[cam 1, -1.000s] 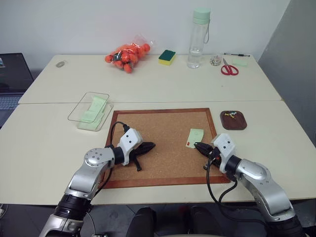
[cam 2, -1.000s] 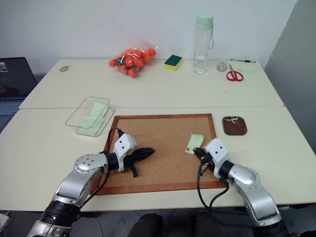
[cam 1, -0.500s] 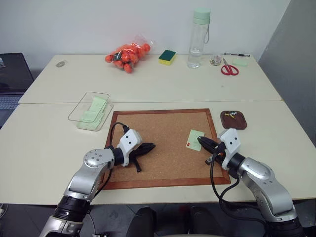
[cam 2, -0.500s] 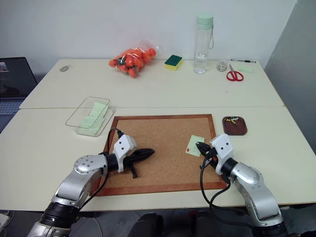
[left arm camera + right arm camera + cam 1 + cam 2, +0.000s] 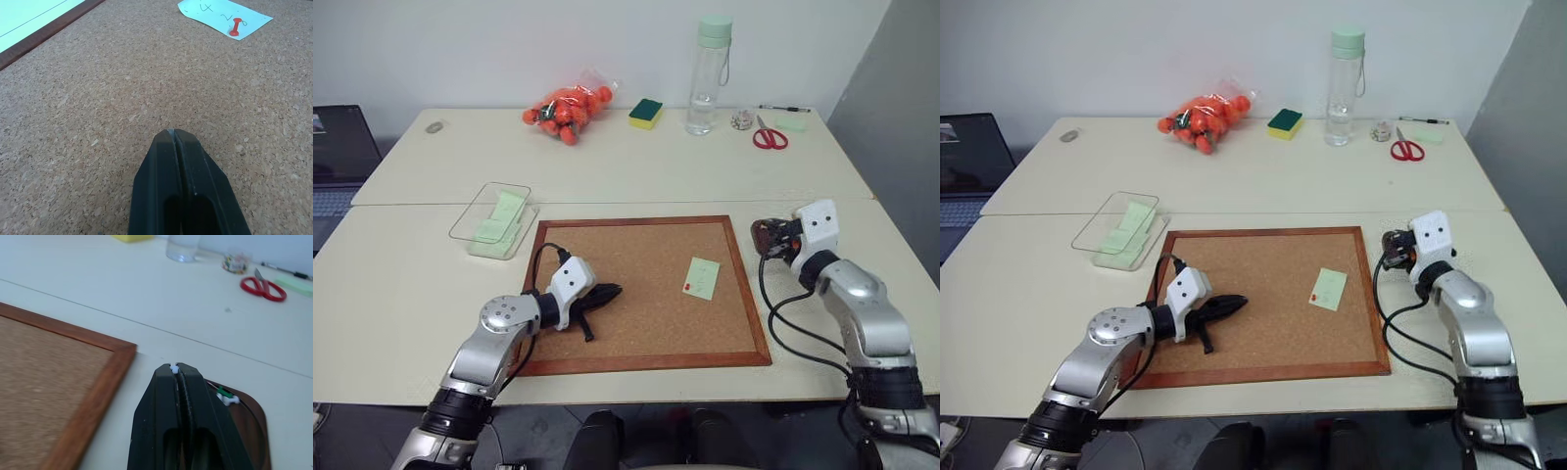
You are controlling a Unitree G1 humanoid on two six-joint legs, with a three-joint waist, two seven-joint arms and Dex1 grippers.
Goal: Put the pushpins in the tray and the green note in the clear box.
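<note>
Your right tool has swung away from the green note and off the cork board; a second ago its tip sat at the note's near edge, and now it hangs over the tray on the counter beside the board's right frame. In the right wrist view its fingers are pressed together with a small white pushpin pinched at the very tip. Just past and below that tip lie more pins in the tray, one green and one white.

Your left tool has not shifted. It rests low over the bare cork, closed on nothing, with the note well ahead of its tip.

That note lies flat on the board, and a red pushpin stands in its corner. The clear box sits on the counter off the board's far left corner, well beyond your left tool, with pale green slips already inside.

So one pin looks to be on its way in: you are placed to release it, though the tip seems to sit near the tray's board-side rim, so a little more reach would make the drop safer. After that the red pin has to come out before the note can go to the box.
</note>
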